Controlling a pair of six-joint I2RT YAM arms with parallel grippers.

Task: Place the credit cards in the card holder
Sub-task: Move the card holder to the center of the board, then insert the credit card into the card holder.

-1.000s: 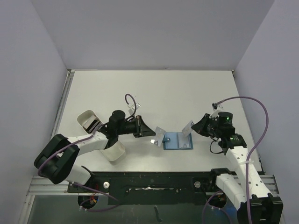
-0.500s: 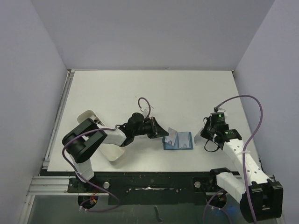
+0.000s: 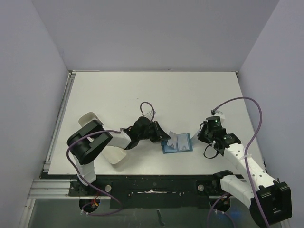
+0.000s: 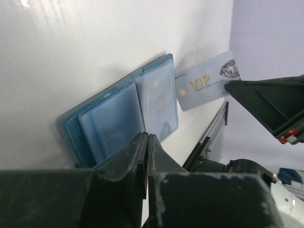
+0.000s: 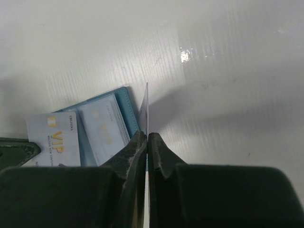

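Teal card holder (image 3: 177, 144) lies open between the grippers, nudged leftward; left gripper (image 3: 166, 137) and right gripper (image 3: 198, 136), each pinching a credit card (image 4: 204, 81), have closed in on its edges.

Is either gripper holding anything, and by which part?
Both. The right gripper pinches a card by one short end; the left gripper pinches a second card by one edge.

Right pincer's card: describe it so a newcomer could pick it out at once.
Near the table's front edge lies the open teal card holder. The pale VIP card at its right edge, clamped in the right pincer, is it; the other VIP card is at its left.
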